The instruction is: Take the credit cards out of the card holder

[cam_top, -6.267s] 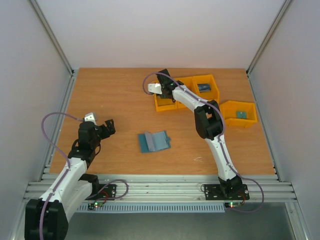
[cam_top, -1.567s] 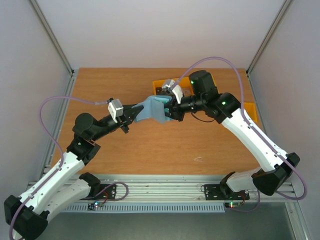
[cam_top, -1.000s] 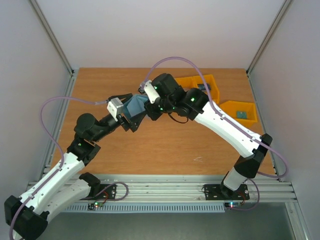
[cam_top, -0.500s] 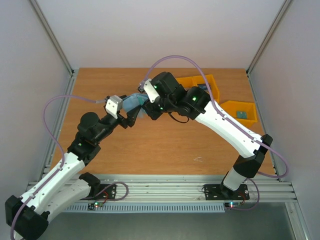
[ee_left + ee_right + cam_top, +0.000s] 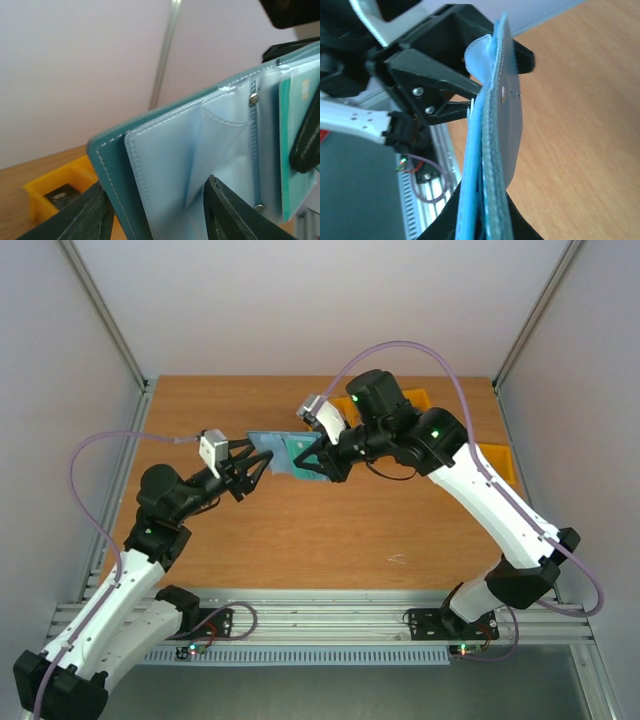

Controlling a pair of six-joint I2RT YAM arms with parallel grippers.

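**A:** Top external view first, from the left. Where is everything?

**B:** The left gripper point(image 5: 262, 464) is at 9 o'clock of the card holder point(image 5: 285, 452). The holder hangs unfolded in the air over the 12 o'clock part of the table point(image 5: 300, 550). The right gripper point(image 5: 322, 466) is at the holder's 3 o'clock, and the yellow bins point(image 5: 490, 462) sit beyond it near the table's 2 o'clock.

**A:** And the grips?

**B:** The left jaws stand partway apart, astride the pale left panel. I cannot tell whether they pinch it. The right jaws are clamped tight on the teal panel's right edge, carrying the holder.

**A:** Any card showing?

**B:** From the left wrist, a green-blue card point(image 5: 289, 150) sits inside a clear pocket point(image 5: 220, 145) at 3 o'clock, only partly in view.

**A:** How will it all handle?

**B:** My guess is the holder is light and floppy, so it will sag or twist unless both panels are held. The sleeves look glossy, probably slick. The card should be stiff, thin and smooth, held in only by friction.

**A:** So where should it be gripped?

**B:** I'd pinch the card's flat faces at whichever edge clears the pocket mouth and pull straight along the sleeve. I'd brace the holder at its stitched rim, not on the soft pockets.
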